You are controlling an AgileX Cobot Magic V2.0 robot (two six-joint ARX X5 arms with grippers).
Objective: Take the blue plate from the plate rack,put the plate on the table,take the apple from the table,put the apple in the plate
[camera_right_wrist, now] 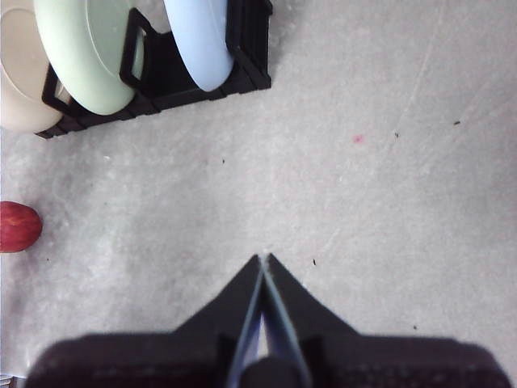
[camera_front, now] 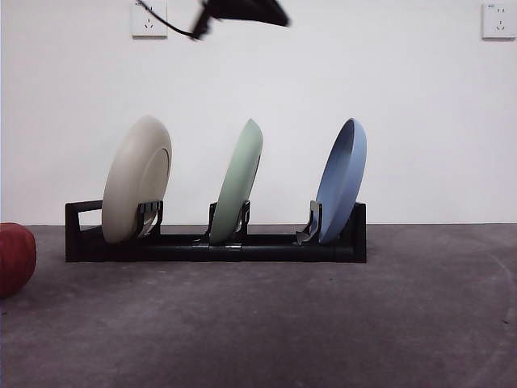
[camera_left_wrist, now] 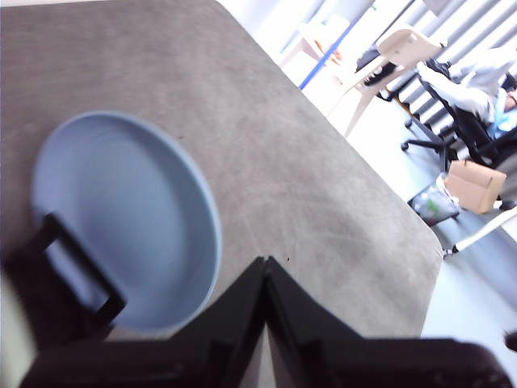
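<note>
The blue plate (camera_front: 343,182) stands upright in the right-hand slot of the black plate rack (camera_front: 275,252). At the left edge of the front view, the red apple (camera_front: 14,259) rests on the grey table (camera_front: 323,323). My left gripper (camera_left_wrist: 266,260) is shut and empty, hanging close to the blue plate (camera_left_wrist: 121,214) without touching it. Also shut and empty, my right gripper (camera_right_wrist: 263,259) hovers over bare table in front of the rack (camera_right_wrist: 242,73), with the blue plate (camera_right_wrist: 198,40) ahead and the apple (camera_right_wrist: 18,226) far to the side.
A cream plate (camera_front: 137,178) and a pale green plate (camera_front: 238,182) fill the rack's other slots. A black arm tip (camera_front: 242,11) shows at the top of the front view. Beyond the table's rounded edge (camera_left_wrist: 420,242) are chairs and a cardboard box (camera_left_wrist: 475,184).
</note>
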